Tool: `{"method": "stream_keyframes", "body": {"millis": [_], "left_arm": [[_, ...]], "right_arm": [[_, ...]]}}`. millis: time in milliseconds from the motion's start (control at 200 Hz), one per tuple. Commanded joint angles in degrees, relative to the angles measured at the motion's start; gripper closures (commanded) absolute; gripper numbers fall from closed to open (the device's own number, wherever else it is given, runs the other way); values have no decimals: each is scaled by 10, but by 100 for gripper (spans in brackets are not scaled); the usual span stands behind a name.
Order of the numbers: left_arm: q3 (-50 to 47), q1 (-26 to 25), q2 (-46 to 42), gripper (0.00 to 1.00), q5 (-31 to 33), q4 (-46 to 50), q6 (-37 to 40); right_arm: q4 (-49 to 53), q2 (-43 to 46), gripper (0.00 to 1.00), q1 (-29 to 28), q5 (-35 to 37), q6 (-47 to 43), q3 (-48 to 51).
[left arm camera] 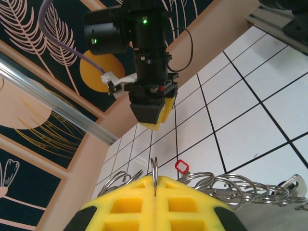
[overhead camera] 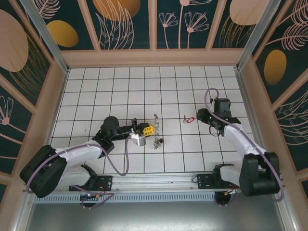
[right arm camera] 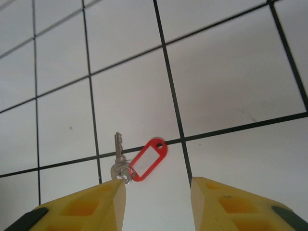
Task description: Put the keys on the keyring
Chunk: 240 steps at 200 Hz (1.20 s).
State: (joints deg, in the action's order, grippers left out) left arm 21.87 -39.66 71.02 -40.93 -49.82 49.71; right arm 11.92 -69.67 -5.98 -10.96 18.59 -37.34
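My left gripper (overhead camera: 147, 129) holds the keyring (overhead camera: 156, 124) upright over the middle tiles. In the left wrist view its yellow fingers (left arm camera: 130, 204) are pressed together on the thin hoop (left arm camera: 154, 166), and small rings and keys (left arm camera: 231, 185) hang off to the right. A black-headed key (overhead camera: 161, 140) lies at the hoop's near end. A silvery key with a red tag (overhead camera: 188, 119) lies flat on the tiles to the right. My right gripper (overhead camera: 202, 116) hovers just right of it. In the right wrist view that gripper (right arm camera: 159, 192) is open, and the red tag (right arm camera: 148, 159) and its key (right arm camera: 118, 147) lie just ahead of the left fingertip.
White tiled floor (overhead camera: 144, 86) with black grid lines, bounded by a beige rim and patterned walls (overhead camera: 154, 57). A metal rail (overhead camera: 154, 185) runs along the near edge by the arm bases. The right gripper's body (left arm camera: 151, 96) hangs in front of the left wrist camera.
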Motion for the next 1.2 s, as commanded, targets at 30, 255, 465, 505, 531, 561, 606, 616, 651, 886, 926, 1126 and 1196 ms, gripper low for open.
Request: {"method": "stream_keyframes", "body": {"millis": [30,255,465,505,531,561,606,616,651,886,926,1126,1196], "left_arm": [[3,-4,-16,100,5,0,33],[7,-4,-7,100,12,-2,0],[18,-3,20,100,9,-14,-49],[18,-3,21,100,8,-20,-56],[18,-3,21,100,8,-21,-63],[19,-4,21,100,8,-20,-68],[16,-3,21,100,9,-19,-67],[16,-3,20,100,9,-19,-67],[15,-3,19,100,9,-18,-67],[14,-3,14,100,17,-3,-75],[14,-3,15,100,20,-3,-78],[14,-4,18,100,32,-8,-93],[14,-4,18,100,33,-7,-94]], "right_arm": [[45,-43,60,1,-39,-1,-38],[75,-98,68,-31,-32,4,-81],[102,-173,69,-109,35,7,-141],[106,-188,69,-121,46,4,-151],[105,-197,70,-126,52,1,-157],[105,-206,71,-130,54,-6,-162],[104,-217,71,-132,57,-23,-166],[104,-219,71,-132,59,-26,-167],[106,-224,71,-131,68,-47,-170],[171,-284,70,-105,-23,-207,-230],[182,-294,70,-104,-25,-218,-238],[189,-305,66,-105,-25,-227,-235],[186,-309,65,-105,-19,-231,-228]]}}
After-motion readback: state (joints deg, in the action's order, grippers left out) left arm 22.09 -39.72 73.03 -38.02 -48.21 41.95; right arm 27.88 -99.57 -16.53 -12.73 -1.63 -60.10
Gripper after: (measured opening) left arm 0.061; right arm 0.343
